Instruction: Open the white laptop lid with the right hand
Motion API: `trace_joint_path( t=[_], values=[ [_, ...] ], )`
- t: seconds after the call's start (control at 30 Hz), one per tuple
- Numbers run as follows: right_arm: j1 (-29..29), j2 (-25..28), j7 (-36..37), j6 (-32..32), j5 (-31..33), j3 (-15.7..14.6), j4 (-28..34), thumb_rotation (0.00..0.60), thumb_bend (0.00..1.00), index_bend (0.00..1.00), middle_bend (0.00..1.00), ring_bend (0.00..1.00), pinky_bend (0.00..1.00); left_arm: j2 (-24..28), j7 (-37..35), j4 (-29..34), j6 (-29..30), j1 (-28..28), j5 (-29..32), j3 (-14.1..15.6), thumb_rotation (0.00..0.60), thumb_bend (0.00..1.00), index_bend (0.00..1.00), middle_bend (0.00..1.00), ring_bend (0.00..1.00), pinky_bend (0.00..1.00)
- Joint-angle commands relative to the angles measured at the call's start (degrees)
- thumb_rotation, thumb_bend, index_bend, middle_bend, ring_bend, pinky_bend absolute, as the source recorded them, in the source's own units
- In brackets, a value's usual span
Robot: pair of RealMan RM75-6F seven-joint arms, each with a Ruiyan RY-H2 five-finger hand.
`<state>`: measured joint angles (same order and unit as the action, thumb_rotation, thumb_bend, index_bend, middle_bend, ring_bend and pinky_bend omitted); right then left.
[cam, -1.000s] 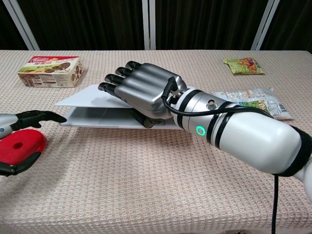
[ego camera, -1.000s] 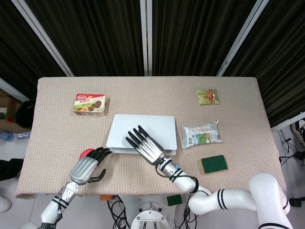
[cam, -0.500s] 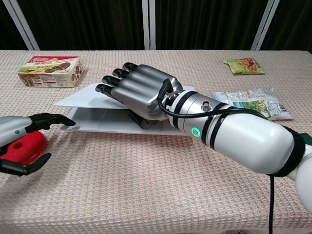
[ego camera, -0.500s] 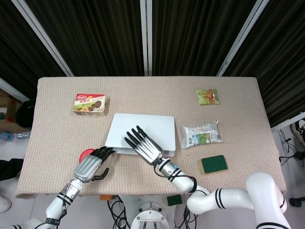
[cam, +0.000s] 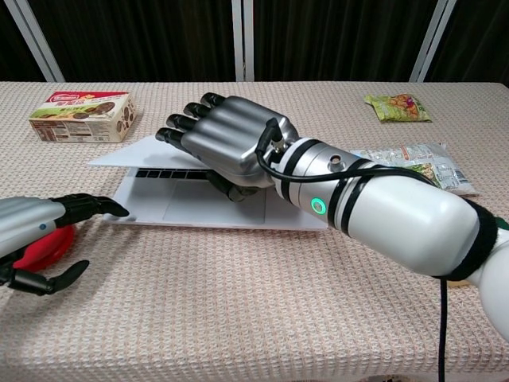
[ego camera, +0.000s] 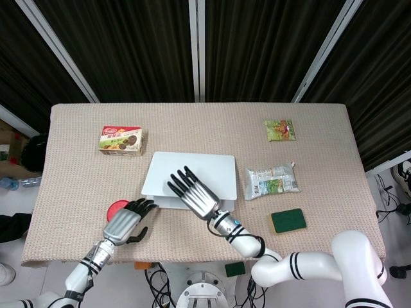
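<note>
Fingers (cam: pixel 79 205) of the left hand (cam: pixel 28 235) spread loosely at the lower left of the chest view, holding nothing, above a red disc (cam: pixel 44 247) on the woven tablecloth (cam: pixel 238 318). Just beyond, at centre frame, sits the white laptop (cam: pixel 199 208), its lid (ego camera: pixel 192 173) lifted partway so a strip of keyboard (cam: pixel 163 173) shows beneath. The right hand (cam: pixel 231 143) grips the lid's front edge, fingers laid flat over the top and what looks like the thumb tucked under, though the palm hides most of it. Its forearm (cam: pixel 382 219) runs off toward the lower right, a green light (cam: pixel 318 207) on the wrist. In the head view a green sponge (ego camera: pixel 288 221) lies at lower right, with a clear snack bag (ego camera: pixel 271 180) above it, beside the laptop. Further back, a biscuit box (ego camera: pixel 121 140) sits at the upper left of the table and a small green packet (ego camera: pixel 280 129) at the upper right.
</note>
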<state>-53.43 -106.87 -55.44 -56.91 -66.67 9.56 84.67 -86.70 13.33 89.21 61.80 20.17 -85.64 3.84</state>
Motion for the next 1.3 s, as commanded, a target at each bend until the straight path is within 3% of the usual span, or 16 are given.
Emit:
trace_joint_path(
  t=[0.03, 0.57, 0.87, 1.3],
  values=[
    [-0.1, 0.2, 0.3, -0.3, 0.3, 0.4, 0.2, 0.600, 0.68, 0.00, 0.00, 0.00, 0.00, -0.2, 0.9, -0.1, -0.4, 0.3, 0.5, 0.0, 0.485, 0.47, 0.12, 0.08, 0.05, 0.16],
    [-2.1, 2.6, 1.6, -0.8, 3.9, 4.7, 1.8, 0.600, 0.68, 0.00, 0.00, 0.00, 0.00, 0.2, 2.9, 0.6, -2.3, 1.6, 2.5, -0.1, 0.486, 0.47, 0.12, 0.08, 0.05, 0.14],
    [-5.1, 4.9, 1.2, 0.4, 8.8, 8.9, 1.0, 0.600, 0.68, 0.00, 0.00, 0.00, 0.00, 0.4, 3.8, 1.0, -2.8, 2.1, 3.6, -0.1, 0.485, 0.47, 0.12, 0.08, 0.05, 0.14],
    [-9.7, 6.8, 1.6, 1.5, 16.5, 12.5, -3.8, 0.600, 0.68, 0.00, 0.00, 0.00, 0.00, 0.8, 4.8, 1.7, -3.1, 2.6, 4.4, 0.2, 0.486, 0.47, 0.12, 0.08, 0.05, 0.14]
  ],
)
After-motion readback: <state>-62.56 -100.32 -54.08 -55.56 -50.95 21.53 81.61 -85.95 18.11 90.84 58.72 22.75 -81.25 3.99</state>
